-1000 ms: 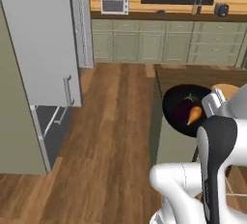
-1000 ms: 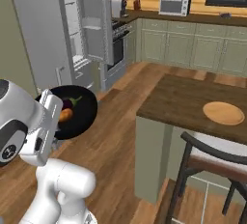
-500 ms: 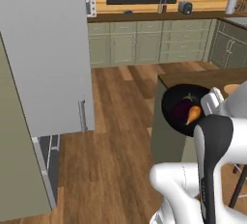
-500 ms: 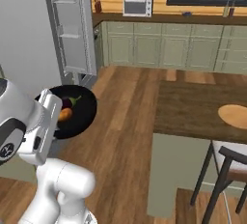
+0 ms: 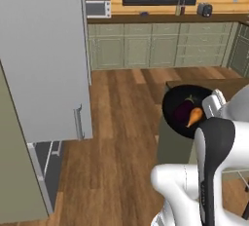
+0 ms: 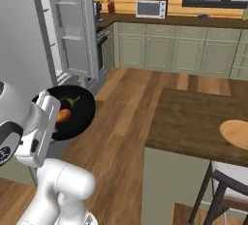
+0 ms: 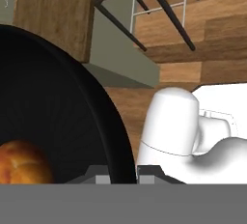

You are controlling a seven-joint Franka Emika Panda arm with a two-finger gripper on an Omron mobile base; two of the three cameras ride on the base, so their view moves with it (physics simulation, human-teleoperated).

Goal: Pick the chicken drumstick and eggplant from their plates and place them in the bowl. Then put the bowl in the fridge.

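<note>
So the round glossy black bowl (image 5: 181, 107) is up in the air, carried by the white arm out over the wood floor (image 5: 121, 137), next to the dark wooden table (image 6: 203, 120). Inside it sit the plump dark purple eggplant (image 5: 183, 111) and the little orange-brown chicken drumstick (image 5: 194, 117), touching each other, drumstick closer to the arm. From the right base camera the same pair shows up in the bowl (image 6: 77, 110), eggplant (image 6: 68, 104) farther from the arm than the drumstick (image 6: 63, 116).

The two-finger tool (image 7: 122, 174) is mostly cut off at the bottom of the hand camera. You can just see the bowl's rim (image 7: 103, 117) running down between its tips, so it looks clamped on the rim, but the tips themselves are barely visible. The drumstick (image 7: 21, 162) is half cropped there too.

The tall plain grey fridge (image 5: 46, 59) stands with its door swung open, pale grey door shelves (image 6: 72, 30) facing out. A tan wooden plate (image 6: 236, 134) sits on the table, cut off at the edge.
</note>
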